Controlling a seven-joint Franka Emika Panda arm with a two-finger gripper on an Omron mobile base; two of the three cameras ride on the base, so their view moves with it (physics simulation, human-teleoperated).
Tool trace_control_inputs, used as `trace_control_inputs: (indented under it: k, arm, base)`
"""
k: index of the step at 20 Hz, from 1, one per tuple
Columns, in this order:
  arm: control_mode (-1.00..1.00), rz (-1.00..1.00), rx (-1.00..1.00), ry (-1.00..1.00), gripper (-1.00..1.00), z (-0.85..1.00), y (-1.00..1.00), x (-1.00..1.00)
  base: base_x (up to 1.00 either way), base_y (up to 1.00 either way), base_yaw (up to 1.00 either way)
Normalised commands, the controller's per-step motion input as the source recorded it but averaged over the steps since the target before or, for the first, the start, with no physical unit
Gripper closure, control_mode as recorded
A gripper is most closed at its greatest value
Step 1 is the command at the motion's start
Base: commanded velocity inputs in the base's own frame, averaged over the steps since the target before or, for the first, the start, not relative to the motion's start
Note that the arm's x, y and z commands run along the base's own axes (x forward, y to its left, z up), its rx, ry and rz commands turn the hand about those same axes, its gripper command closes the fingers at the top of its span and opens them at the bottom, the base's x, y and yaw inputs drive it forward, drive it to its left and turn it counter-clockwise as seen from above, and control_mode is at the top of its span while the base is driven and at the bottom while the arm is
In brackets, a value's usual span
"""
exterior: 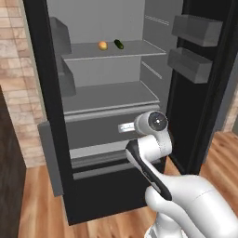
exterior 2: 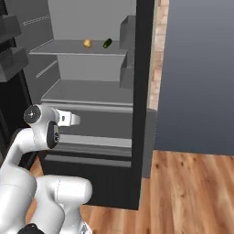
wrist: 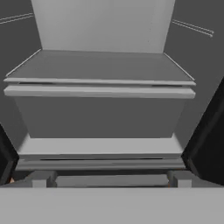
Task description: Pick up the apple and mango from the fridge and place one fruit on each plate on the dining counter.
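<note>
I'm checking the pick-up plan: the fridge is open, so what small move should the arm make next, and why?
Probably raise the open gripper toward the upper shelf. The orange fruit and the dark green one lie there side by side, while the hand points at the drawer front lower down.

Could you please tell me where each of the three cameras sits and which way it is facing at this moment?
Left base view: behind the arm, on its left, facing the open fridge; the arm rises from the lower right.
Right base view: behind the arm, on its right, facing the same fridge; the arm rises from the lower left.
Hand view: on the hand, looking slantwise down into the fridge at a bare shelf and drawer, past the open pincer.
Both base views share the orange fruit and dark green fruit on the upper shelf.
</note>
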Motion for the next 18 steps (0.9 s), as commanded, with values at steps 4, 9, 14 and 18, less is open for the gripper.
trace_control_inputs:
  k: [4,9,14,18]
  arm:
    - [1.0,0.0,0.0,0.0,-1.0,0.0,0.0,0.0]
    - [1.0,0.0,0.0,0.0,-1.0,0.0,0.0,0.0]
    - [1.0,0.0,0.0,0.0,-1.0,0.0,0.0,0.0]
    - [1.0,0.0,0.0,0.0,-1.0,0.0,0.0,0.0]
  base:
    - [0.54,0.0,0.06]
    - [0.34,0.0,0.08]
    - [0.35,0.0,0.08]
    - [0.55,0.0,0.08]
